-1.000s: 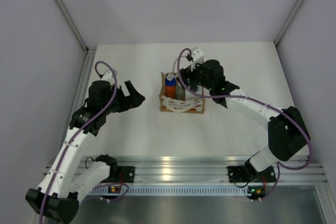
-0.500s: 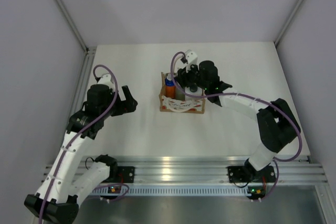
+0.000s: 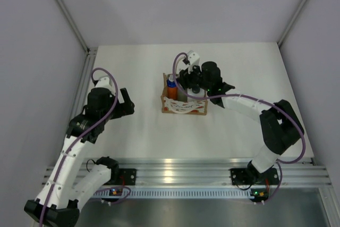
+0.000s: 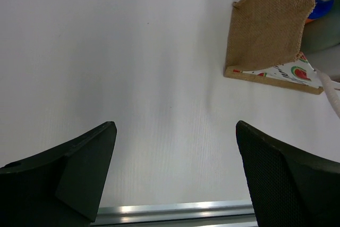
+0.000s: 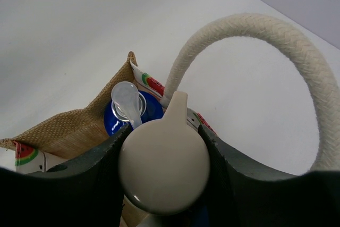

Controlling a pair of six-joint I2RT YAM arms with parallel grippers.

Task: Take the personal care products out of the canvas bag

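Gripping: right gripper (image 3: pixel 192 84) reaches nearly level over the bag, jaws clamped on the round beige cap (image 5: pixel 163 169), one finger on each side.
Surface: the cap is smooth and domed, so likely slippery; a hold lower down, at the neck, would probably be surer.
Load: the bottle (image 4: pixel 324 31), grey-green, stands upright in the bag; probably stiff plastic and light, so a straight lift should do.
Neighbour: orange bottle (image 3: pixel 172 85) with a blue top, just left of the cap; touching or not, I cannot tell.
Container: bag (image 3: pixel 184 111) sits mid-table, soft burlap, open-topped; it looks light enough to rise with the bottle.
Snag: handle (image 5: pixel 255 33), a thick white rope loop, arches just behind the cap and could catch.
Idle: left gripper (image 4: pixel 174 131), jaws wide apart and empty, hovers over the table (image 4: pixel 133 51) left of the bag, well apart.
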